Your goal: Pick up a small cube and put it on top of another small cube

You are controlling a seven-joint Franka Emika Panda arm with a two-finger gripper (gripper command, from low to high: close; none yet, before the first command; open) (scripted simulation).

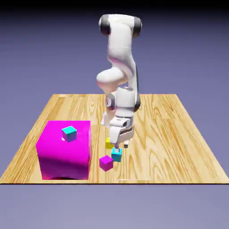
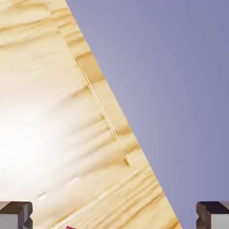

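Four cubes and one big block sat on the desk (image 1: 179,134).
The large magenta block (image 1: 65,152) carried a cyan cube (image 1: 69,133); the end effector (image 1: 121,146), released and empty, hung over the second cyan cube (image 1: 116,154), the small magenta-purple cube (image 1: 106,163) just beside it.

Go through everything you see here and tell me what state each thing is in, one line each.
Tool: open, empty, low over the table cubes.
Small magenta cube: on the table, not held.
Cyan cube by the tool: on the table, close behind the magenta one.
Yellow cube: on the table, partly hidden by the tool.
Second cyan cube: sitting on top of the big magenta block.
Nothing stacked on a small cube yet.
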